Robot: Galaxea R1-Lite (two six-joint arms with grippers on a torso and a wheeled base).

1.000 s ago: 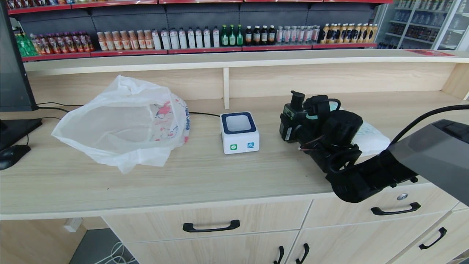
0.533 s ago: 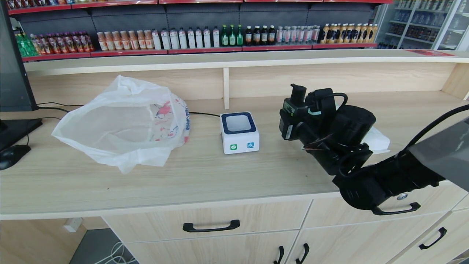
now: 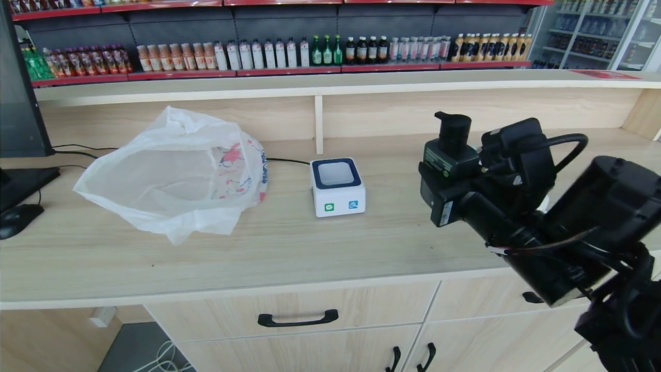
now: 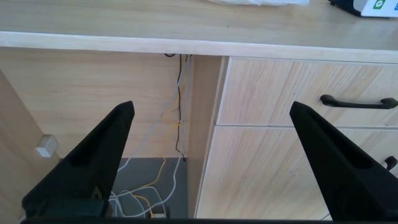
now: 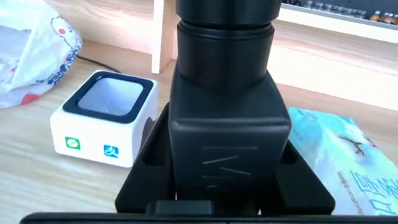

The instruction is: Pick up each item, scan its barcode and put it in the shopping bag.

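A black bottle (image 3: pixel 448 165) with a round cap stands upright above the right half of the counter, and my right gripper (image 3: pixel 475 175) is shut on it. From the right wrist the bottle (image 5: pixel 224 124) blocks the middle of the view. The white scanner (image 3: pixel 337 187) with its dark-rimmed window sits mid-counter, to the left of the bottle. A pale blue tissue pack (image 5: pixel 348 155) lies on the counter beyond the bottle. The white plastic shopping bag (image 3: pixel 170 170) lies open-mouthed at the left. My left gripper (image 4: pixel 211 107) hangs open and empty below the counter edge.
The wooden counter (image 3: pixel 289 248) has a raised back ledge with a divider behind the scanner. A monitor (image 3: pixel 20 103) and a mouse (image 3: pixel 18 217) occupy the far left. Drawers with black handles (image 4: pixel 357 102) face my left gripper. Drink shelves line the back wall.
My right arm has risen and swung right, toward the camera, carrying the black bottle. It now covers the tissue pack in the head view. Bag and scanner have not moved.
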